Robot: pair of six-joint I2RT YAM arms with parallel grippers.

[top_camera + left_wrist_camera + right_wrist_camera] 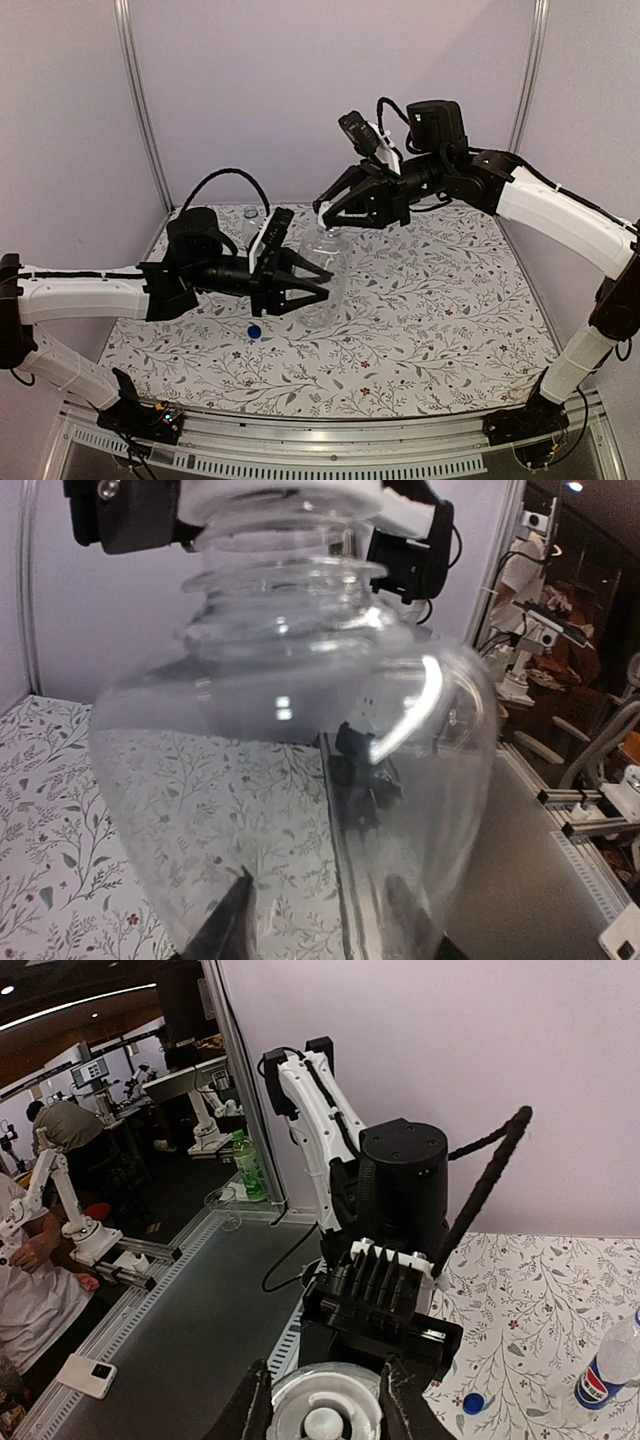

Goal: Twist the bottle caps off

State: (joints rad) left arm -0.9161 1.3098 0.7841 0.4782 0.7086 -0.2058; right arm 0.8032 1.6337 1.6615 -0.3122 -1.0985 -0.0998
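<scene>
The plain clear bottle (335, 258) is held upright in the air above the table's middle, and my left gripper (328, 283) is shut on its body from the left. In the left wrist view the bottle (290, 760) fills the frame between my two fingertips (232, 925). Its whitish cap (325, 1415) sits between the fingers of my right gripper (325, 1410), which is shut on it from the right; the top view shows that gripper (322, 213) at the bottle's neck. A bright blue cap (254, 331) lies loose on the cloth. The Pepsi-labelled bottle (250, 222) stands uncapped behind my left arm.
A floral cloth (440, 320) covers the table. Metal posts (140, 100) stand at the back corners, with a plain wall behind. The blue cap (473, 1401) and Pepsi bottle (605, 1365) lie left of the held bottle. An aluminium rail (330, 440) runs along the near edge.
</scene>
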